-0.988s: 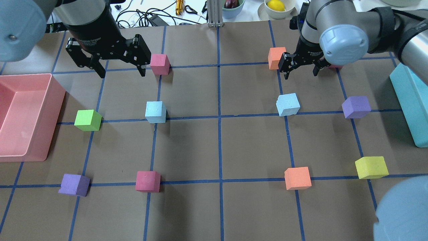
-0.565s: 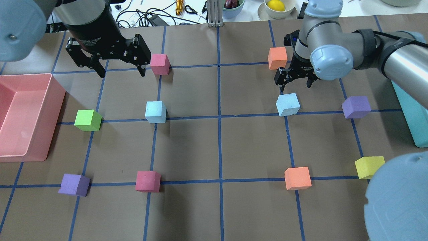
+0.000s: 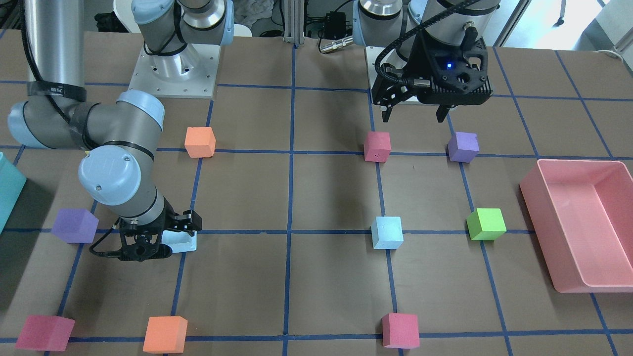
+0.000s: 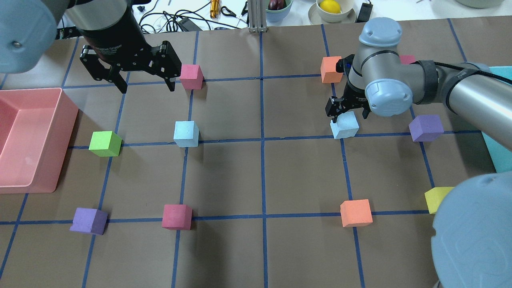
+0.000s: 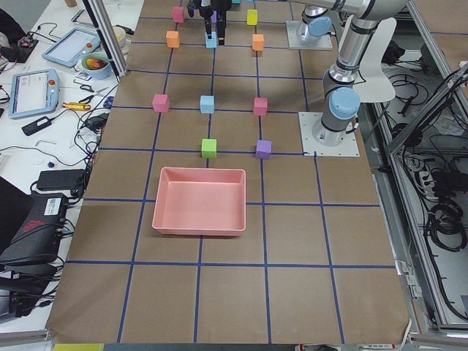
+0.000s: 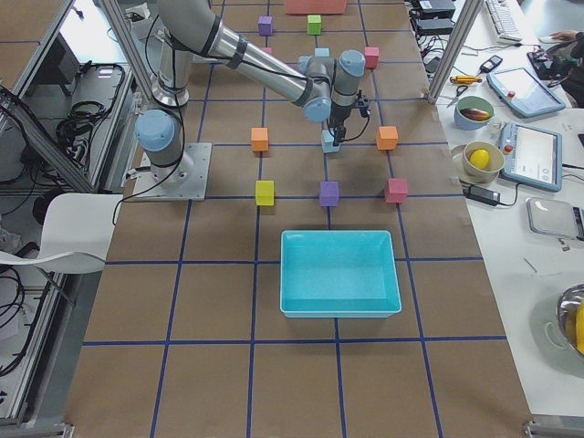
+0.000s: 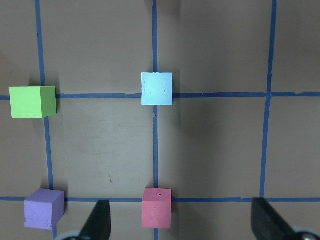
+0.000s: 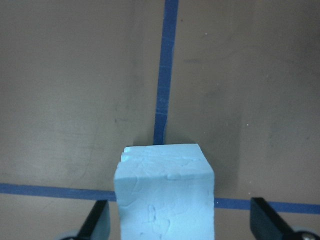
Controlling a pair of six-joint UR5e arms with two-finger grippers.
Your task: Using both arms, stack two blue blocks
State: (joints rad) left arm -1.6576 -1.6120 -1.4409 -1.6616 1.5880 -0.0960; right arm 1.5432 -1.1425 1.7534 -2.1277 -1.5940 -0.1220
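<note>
Two pale blue blocks rest on the brown table. The left blue block [image 4: 186, 134] stands free and also shows in the left wrist view [image 7: 157, 88] and the front view [image 3: 387, 232]. My left gripper [image 4: 146, 87] hangs open and empty high above the table, behind that block, next to a pink cube [image 4: 191, 76]. My right gripper [image 4: 347, 115] is low and open, its jaws on either side of the right blue block [image 4: 345, 126]. In the right wrist view that block [image 8: 165, 195] sits between the fingers [image 8: 97, 220] with gaps on both sides.
A pink bin [image 4: 68, 116] stands at the left edge and a teal bin [image 4: 494, 148] at the right. Green [image 4: 105, 143], orange [image 4: 331, 69], purple [image 4: 426, 127], yellow [image 4: 437, 199] and other cubes are spread over the blue tape grid.
My right gripper has moved toward the near side and down, from behind the right blue block to straddling it. The left arm and both blocks have not moved.
</note>
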